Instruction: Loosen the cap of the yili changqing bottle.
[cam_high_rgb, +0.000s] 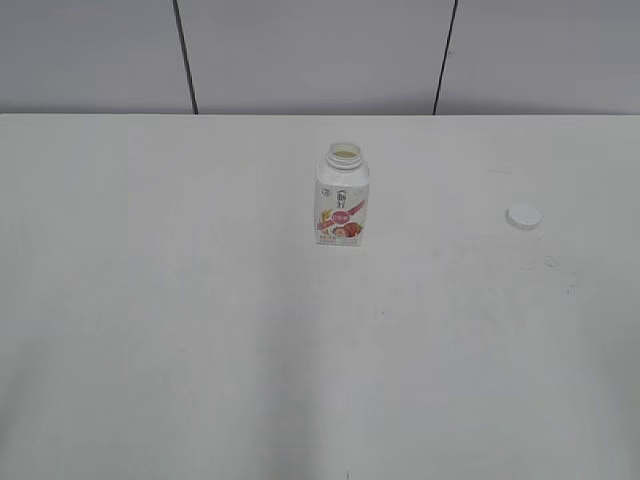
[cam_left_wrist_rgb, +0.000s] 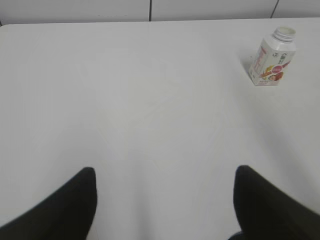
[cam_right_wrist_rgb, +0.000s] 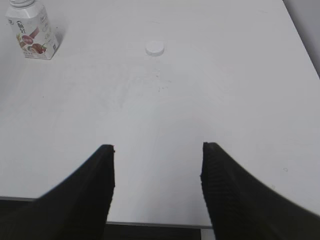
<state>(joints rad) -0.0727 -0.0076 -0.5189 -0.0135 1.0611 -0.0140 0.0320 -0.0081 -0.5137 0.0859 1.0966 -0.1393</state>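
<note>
Lying apart: cap (cam_high_rgb: 523, 216), bottle (cam_high_rgb: 342, 196)

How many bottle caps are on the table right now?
1. The cap lies flat on the table, off to the right of the yili changqing bottle, whose neck is open. No other cap shows in any view.

White table (cam_high_rgb: 200, 330), faint dark scuff marks (cam_right_wrist_rgb: 159, 82) on surface; grey panelled wall (cam_high_rgb: 310, 55) behind.
</note>
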